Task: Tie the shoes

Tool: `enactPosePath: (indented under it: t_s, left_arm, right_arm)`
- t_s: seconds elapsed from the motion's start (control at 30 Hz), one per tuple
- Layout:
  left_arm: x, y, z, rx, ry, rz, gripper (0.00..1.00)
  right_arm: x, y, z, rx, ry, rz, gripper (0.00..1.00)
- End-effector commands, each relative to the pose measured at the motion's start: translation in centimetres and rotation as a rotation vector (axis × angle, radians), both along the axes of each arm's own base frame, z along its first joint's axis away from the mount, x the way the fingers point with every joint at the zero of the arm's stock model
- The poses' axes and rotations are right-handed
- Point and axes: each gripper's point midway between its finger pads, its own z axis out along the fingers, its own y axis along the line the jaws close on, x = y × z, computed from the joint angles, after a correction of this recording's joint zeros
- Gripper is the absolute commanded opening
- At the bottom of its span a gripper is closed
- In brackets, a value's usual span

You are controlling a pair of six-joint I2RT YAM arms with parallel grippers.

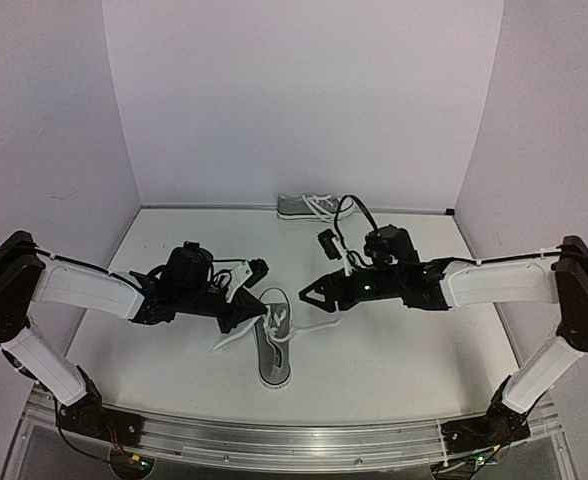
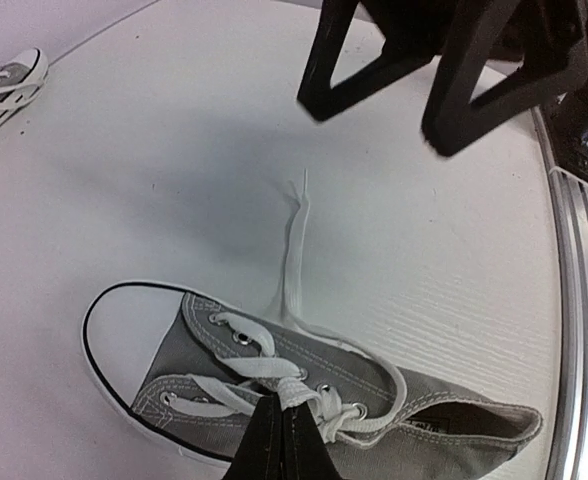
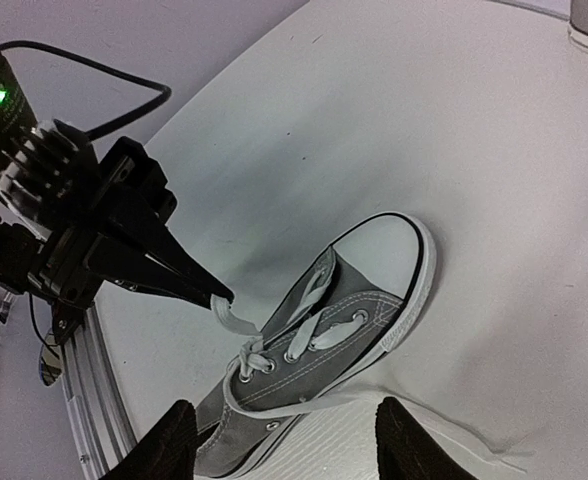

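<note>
At table centre, slightly toward 6 o'clock, one grey sneaker (image 1: 274, 345) lies on its sole on the white table (image 1: 424, 350). Its white toe cap points to 12 o'clock and its heel faces the near rail. The second sneaker (image 1: 304, 207) rests at 12 o'clock against the back wall, well apart from the first.

Left gripper (image 1: 254, 305): positioned at the 9 o'clock side of the near sneaker, over the eyelet rows. The wrist view shows its fingers (image 2: 279, 445) closed together on a strand of white lace (image 3: 231, 316) at the middle of the lacing. The right wrist view confirms the pinch, with the strand drawn up off the upper to the fingertips.

Right gripper (image 1: 306, 295): positioned at the 3 o'clock side of the same sneaker, raised above the table. Its fingers (image 2: 319, 85) stand apart and grip nothing. No contact with shoe or lace is visible.

Lacing: the crossings over the tongue sit slack. One free lace end (image 2: 296, 240) lies flat on the table, running from the sneaker's side toward 3 o'clock, beneath the right gripper. Another strand trails onto the table at about 8 o'clock in the overhead view. A knot but no bow shows on the near sneaker. The far sneaker's laces spill loosely beside it; their state cannot be judged at this range.
</note>
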Motion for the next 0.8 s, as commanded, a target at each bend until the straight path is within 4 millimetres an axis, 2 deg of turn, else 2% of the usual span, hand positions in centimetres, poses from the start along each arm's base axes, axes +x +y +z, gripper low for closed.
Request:
enactPosePath:
  t_s: [0.0,0.27,0.6,0.77]
  left_arm:
    - [-0.2,-1.5,2.3,-0.08,-0.063,-0.025,0.0]
    - [-0.7,-1.8,1.7,-0.07,-0.068,-0.024,0.0]
    - [-1.1,-1.0,1.6,-0.041,-0.096,-0.022,0.0]
    - [-1.0,-0.8,1.7,-0.048,-0.107,-0.007,0.0]
  right_arm:
    - [-0.4,3.3,2.0,0.102,0.001,0.083,0.55]
    - [-1.2,6.5,0.4,0.095,0.022,0.136,0.51]
    - [-0.8,7.9,-1.1,0.095,0.045,0.161,0.34]
    - [-1.0,8.3,-1.3,0.1,0.062,0.18,0.32]
